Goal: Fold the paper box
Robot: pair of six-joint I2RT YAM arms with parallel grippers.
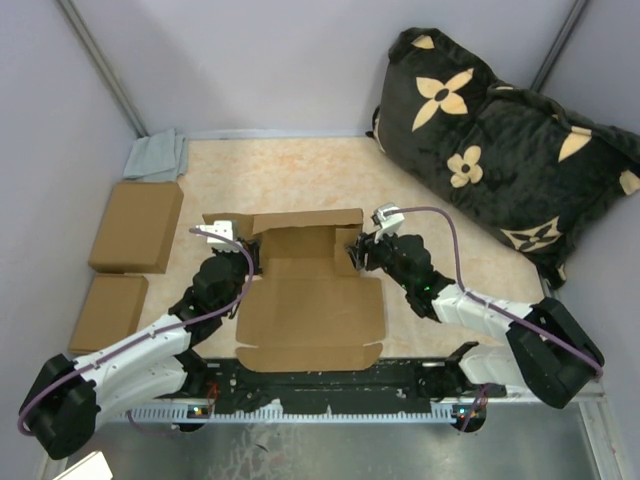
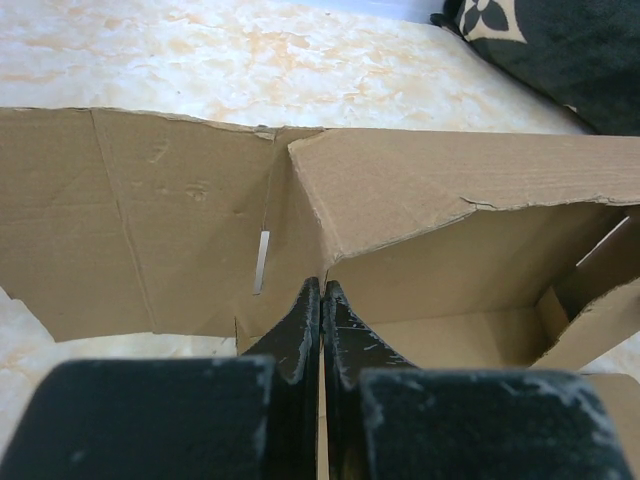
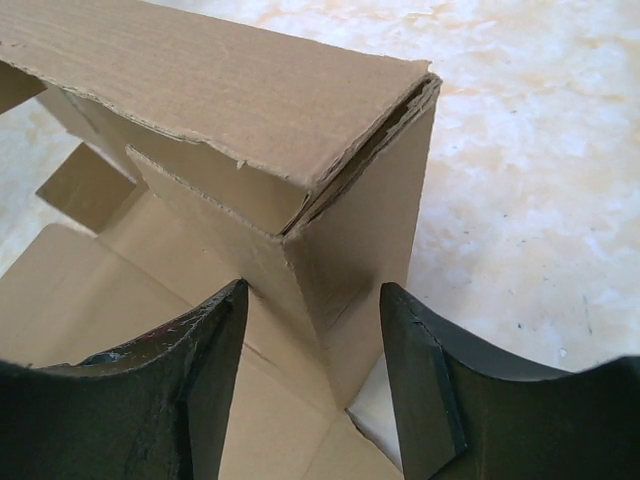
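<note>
**Paper box half raised, one arm at each rear corner**

Top view: paper box (image 1: 310,300) lies mid-table, just beyond the arm bases. Its near panel and front flap are flat, and its far part is raised into walls. Left gripper (image 1: 252,256) is at the box's rear left corner, right gripper (image 1: 356,254) at the rear right. Two plain cardboard blocks (image 1: 135,226) lie close together to the left, with a grey cloth (image 1: 156,156) behind them. A black cushion (image 1: 500,140) with tan flowers fills the far right corner. The table (image 1: 300,175) is beige and marbled.

Left wrist: left gripper (image 2: 320,290) has its fingers (image 2: 298,335) pressed together, with a thin cardboard edge caught between them. The box (image 2: 150,220) has a wall standing ahead and a flap folded over inward on the right.

Right wrist: right gripper (image 3: 312,295) is spread, its fingers (image 3: 215,360) straddling an upright corner of the box (image 3: 230,80). Whether they touch the cardboard is unclear. The top flap leans over inward.
</note>
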